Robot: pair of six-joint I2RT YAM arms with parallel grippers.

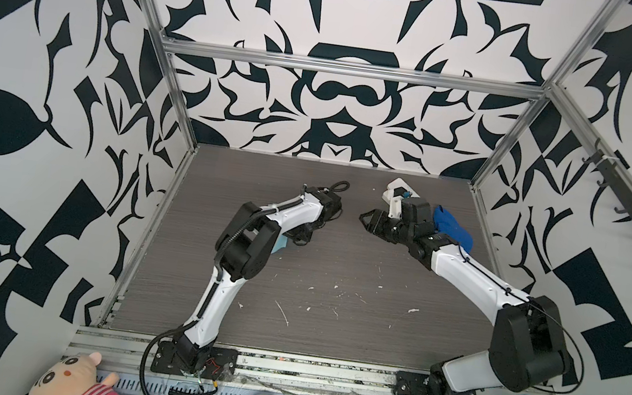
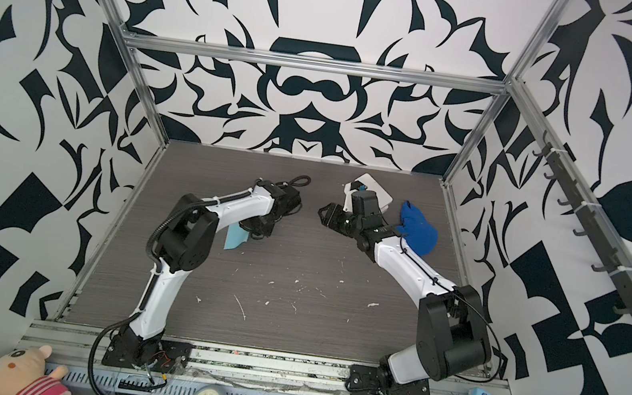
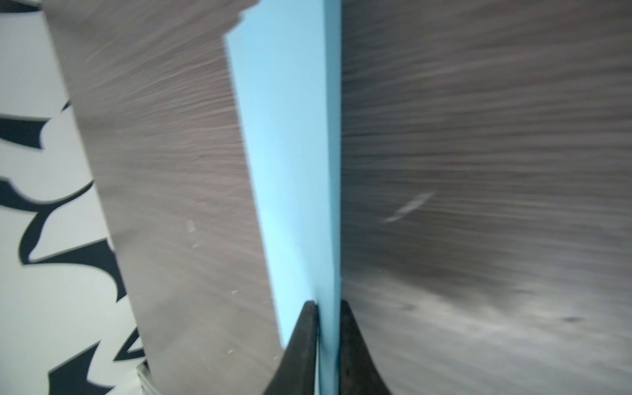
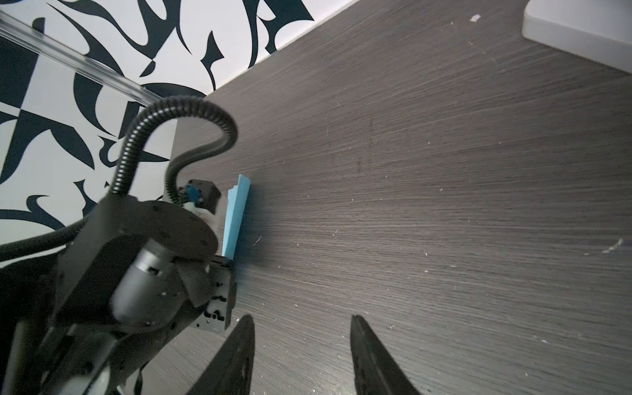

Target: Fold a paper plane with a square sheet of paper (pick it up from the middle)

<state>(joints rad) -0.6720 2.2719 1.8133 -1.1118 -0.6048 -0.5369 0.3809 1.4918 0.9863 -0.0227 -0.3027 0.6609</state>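
At lower centre, the left gripper (image 3: 328, 307) pinches the paper plane (image 3: 290, 154), long axis straight ahead; the spread right gripper (image 4: 301, 318) hangs apart.

My two arms. Left arm (image 1: 214, 297) and right arm (image 1: 475, 279): white-shelled, with bulky black joint housings (image 1: 528, 346), each on a black base plate (image 1: 166, 354). A ribbed black cable (image 4: 135, 136) runs from the base plate along the left arm. Right gripper (image 4: 301, 317), farthest from the base plate: two tapered black fingers (image 4: 372, 359).

I see my right fingers (image 4: 239, 349) spread apart over the dark tabletop (image 4: 410, 171). The folded blue paper (image 4: 236, 215) sticks out from the left arm (image 4: 136, 273), well away from them.
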